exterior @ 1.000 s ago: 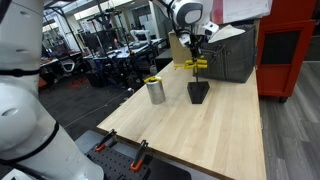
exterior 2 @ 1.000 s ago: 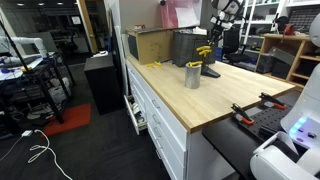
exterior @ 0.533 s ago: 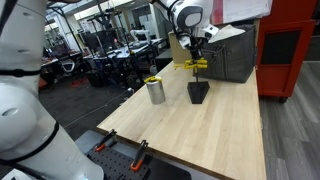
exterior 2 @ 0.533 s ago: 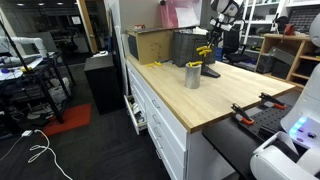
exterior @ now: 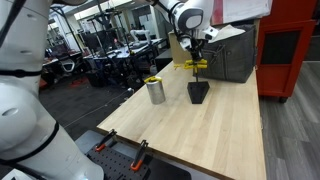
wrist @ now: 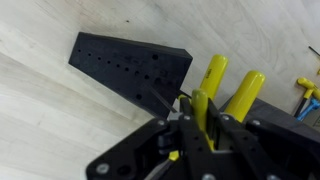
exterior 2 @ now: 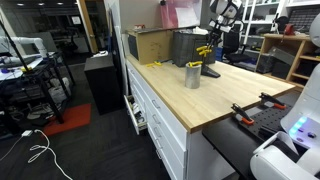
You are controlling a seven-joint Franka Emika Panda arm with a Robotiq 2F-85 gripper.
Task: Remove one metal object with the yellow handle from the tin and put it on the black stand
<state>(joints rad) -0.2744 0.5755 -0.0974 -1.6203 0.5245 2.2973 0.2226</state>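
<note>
Gripper (exterior: pixel 198 61) is closed on the yellow-handled tool (wrist: pixel 214 76) and holds it with its shaft down in the black stand (exterior: pixel 198 92). The tool is touching the stand. The tin (exterior: pixel 155 91) stands well apart from both on the wooden surface (exterior: pixel 225 140).

Risks, judged from here:
- The stand tapers and looks light. A knock as the gripper leaves could tip it or push it across the surface.
- The wrist view shows rows of small holes in the stand's face. If the metal tip misses them, the tool could slide down the slope and onto the surface.
- The grip seems to sit near the handle's root, so the tool could swing when it is let go.

Count:
- Tin: one.
- Black stand: one.
- Dark grey crate (exterior: pixel 228 58) behind: one.
- Yellow bars in the gripper: one, with two more just beyond it. Cannot tell whether that is one tool with a forked handle or several.
- Yellow shows at the tin's rim, but the number inside is not readable.
- Loose yellow pieces (wrist: pixel 306 88) lying on the surface: at least two, at the edge of the wrist view.
</note>
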